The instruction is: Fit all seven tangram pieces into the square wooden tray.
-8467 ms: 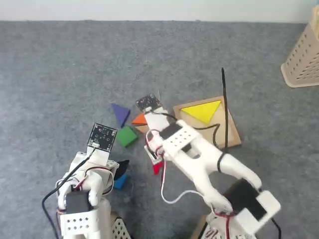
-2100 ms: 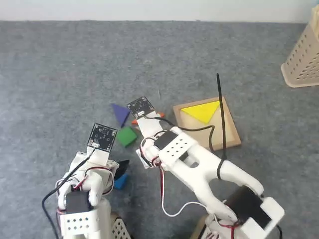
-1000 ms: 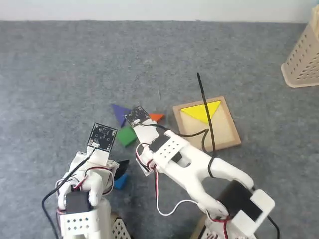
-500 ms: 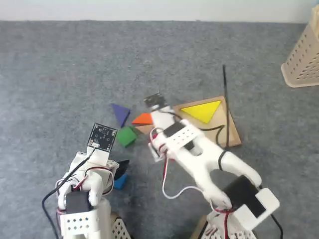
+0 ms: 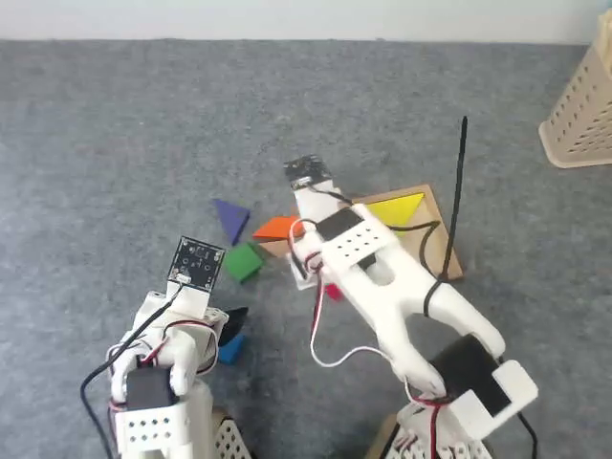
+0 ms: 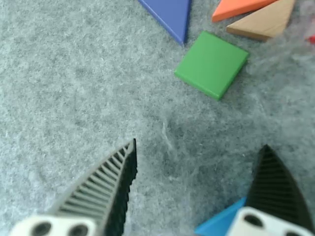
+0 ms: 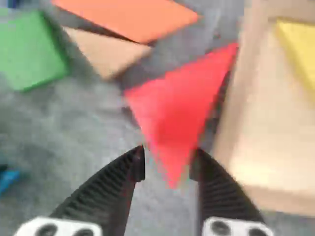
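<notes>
My right gripper (image 7: 168, 153) is partly open at a red triangle (image 7: 177, 113), one corner between its fingers, just beside the wooden tray (image 7: 256, 132). In the high view the red triangle (image 5: 332, 292) peeks out under the right arm, next to the tray (image 5: 442, 251), which holds a yellow triangle (image 5: 397, 208). Orange (image 5: 277, 228), tan (image 5: 275, 248), purple (image 5: 231, 218) and green (image 5: 244, 260) pieces lie left of the tray. My left gripper (image 6: 197, 147) stands open low over the carpet, short of the green square (image 6: 211, 64), with a blue piece (image 6: 221, 223) by one finger.
A perforated beige basket (image 5: 583, 105) stands at the far right edge. A black cable (image 5: 457, 182) rises from the right arm over the tray. Grey carpet stretches open across the back and the left.
The right arm swung from beside the purple triangle back toward the tray, and the red triangle now shows under it. The left arm has kept still.
</notes>
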`<action>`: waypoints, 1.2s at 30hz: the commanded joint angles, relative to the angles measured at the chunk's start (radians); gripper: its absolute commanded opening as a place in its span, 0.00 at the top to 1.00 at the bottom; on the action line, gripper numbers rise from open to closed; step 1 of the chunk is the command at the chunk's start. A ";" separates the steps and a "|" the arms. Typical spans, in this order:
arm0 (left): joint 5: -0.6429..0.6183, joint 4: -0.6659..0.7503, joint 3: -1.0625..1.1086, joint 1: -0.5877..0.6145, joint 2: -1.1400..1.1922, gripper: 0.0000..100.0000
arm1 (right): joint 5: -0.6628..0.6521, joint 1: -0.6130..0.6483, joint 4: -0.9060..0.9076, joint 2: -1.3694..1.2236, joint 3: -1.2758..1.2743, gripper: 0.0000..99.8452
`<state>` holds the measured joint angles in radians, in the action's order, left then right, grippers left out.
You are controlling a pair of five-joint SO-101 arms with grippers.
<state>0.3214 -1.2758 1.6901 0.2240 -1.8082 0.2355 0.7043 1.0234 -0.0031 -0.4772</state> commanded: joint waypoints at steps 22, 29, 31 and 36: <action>0.002 0.000 -0.005 -0.002 -0.014 0.65 | 0.078 0.016 -0.194 0.021 0.061 0.74; 0.002 0.000 -0.005 -0.002 -0.014 0.65 | 0.078 0.019 -0.314 -0.054 0.048 0.74; 0.002 0.000 -0.005 -0.002 -0.014 0.65 | 0.078 0.007 -0.329 -0.101 0.051 0.74; 0.002 0.000 -0.005 -0.002 -0.014 0.65 | 0.078 -0.038 -0.344 -0.156 0.051 0.74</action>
<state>0.3214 -1.2758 1.6901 0.2240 -1.8082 0.3015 0.7043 0.6920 -0.1565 -0.4649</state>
